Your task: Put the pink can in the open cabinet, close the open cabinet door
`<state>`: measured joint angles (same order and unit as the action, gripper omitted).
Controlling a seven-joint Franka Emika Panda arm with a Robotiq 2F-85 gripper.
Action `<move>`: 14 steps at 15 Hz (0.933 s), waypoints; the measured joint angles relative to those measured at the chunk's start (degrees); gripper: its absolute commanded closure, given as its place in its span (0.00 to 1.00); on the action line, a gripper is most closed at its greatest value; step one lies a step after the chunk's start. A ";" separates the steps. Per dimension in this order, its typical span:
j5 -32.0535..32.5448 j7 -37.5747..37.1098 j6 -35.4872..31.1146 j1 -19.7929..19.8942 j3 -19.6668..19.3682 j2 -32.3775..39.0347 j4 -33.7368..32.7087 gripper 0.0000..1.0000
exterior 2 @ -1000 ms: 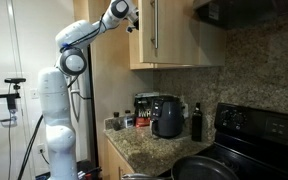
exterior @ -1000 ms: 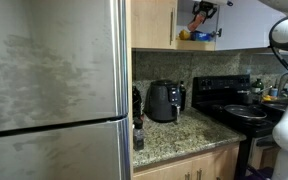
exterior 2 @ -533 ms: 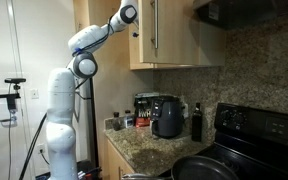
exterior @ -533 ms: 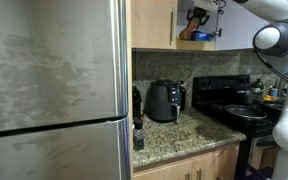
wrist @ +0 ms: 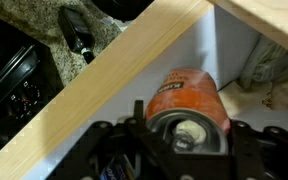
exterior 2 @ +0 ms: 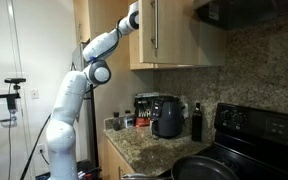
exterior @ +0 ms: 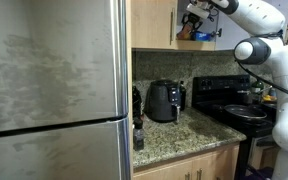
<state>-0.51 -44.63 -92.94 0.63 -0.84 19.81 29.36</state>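
**Exterior views.** The fridge fills the 9 o'clock side. Right of it, at 12 o'clock, hangs the cabinet. Its compartment toward 1 o'clock is open and the interior shows. Below, the air fryer stands on the surface, with the stove toward 3 o'clock. The arm enters from 2 o'clock, and the gripper is inside the open compartment. From the opposite side, the door with its bar handle is just right of the wrist. A bottle stands on the surface at 4 o'clock. The can is visible in the gripper in the first exterior view, but hidden behind the cabinet door in the second.

**Wrist view.**
- **Surroundings:** The stove is at 9 o'clock and the bottle at 11 o'clock. The cabinet's wooden edge crosses diagonally from 8 o'clock to 1 o'clock, with the white inner wall beyond it.
- **Can:** The can sits right of centre, past the wooden edge, in front of the white wall.
- **Gripper:** It is clamped on the can, one finger against each side, at 9 and 3 o'clock of the lid.
- **Orientation:** The can's long axis runs from 6 to 12 o'clock, almost along the line of sight. The tabbed lid faces the camera and the far end points at the cabinet interior. Whether the can touches the shelf cannot be told.
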 measured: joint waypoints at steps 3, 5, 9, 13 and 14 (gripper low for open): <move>-2.30 -1.91 2.51 0.76 -0.04 2.57 -3.98 0.62; -4.31 -2.93 3.54 1.52 -0.01 3.67 -5.92 0.62; -7.25 -4.95 3.21 2.68 0.33 4.88 -6.38 0.62; -8.03 -6.50 2.02 3.02 0.42 7.00 -6.26 0.62; -8.03 -6.82 1.25 3.02 0.42 7.33 -6.40 0.62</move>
<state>-8.54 -51.45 -91.68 3.65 -0.43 27.14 22.96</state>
